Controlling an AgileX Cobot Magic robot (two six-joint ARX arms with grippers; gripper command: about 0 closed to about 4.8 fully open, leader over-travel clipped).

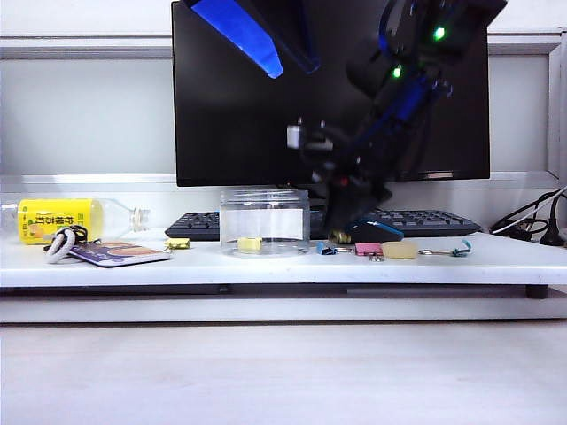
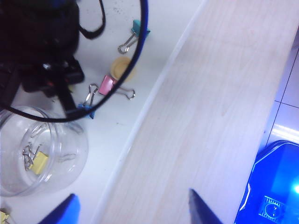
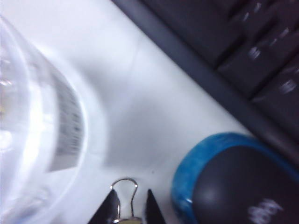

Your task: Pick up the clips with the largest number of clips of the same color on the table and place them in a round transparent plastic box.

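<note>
Grasp step under way: right pincer (image 3: 131, 207), low on the counter (image 1: 496, 252) beside the round transparent plastic box (image 1: 264, 221), has its tips nearly closed around a clip (image 3: 125, 196); lifting comes next. Left pincer (image 2: 133, 210) hangs wide open, empty, well above.

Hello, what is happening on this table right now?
A two-arm robot is sorting yellow clips into the clear box. One clip already lies inside. The right gripper is down on the table between the box and the keyboard, its fingers closed on the body of another clip. The left gripper hangs open above, holding nothing.
</note>
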